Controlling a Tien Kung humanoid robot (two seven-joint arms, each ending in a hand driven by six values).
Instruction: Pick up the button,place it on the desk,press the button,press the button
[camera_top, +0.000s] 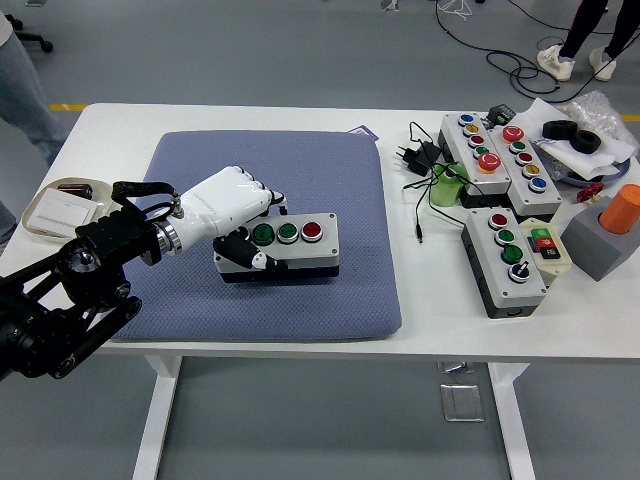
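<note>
Nearest, left hand (228, 212): white, fingers curled over the left end of the 4-button control box (283, 246), thumb under its front edge; evidently a carrying grip, not a pressing pose. Box was held well above the blue-grey pad (330, 180), whose soft surface likely served as staging, 2 green buttons and 1 red in view facing up. Farther right, spare button boxes (505, 260) lay on the white table (420, 310).

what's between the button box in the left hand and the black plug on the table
In the head view, only bare blue mat and then white table lie between the button box held by the left hand and the black plug.
</note>
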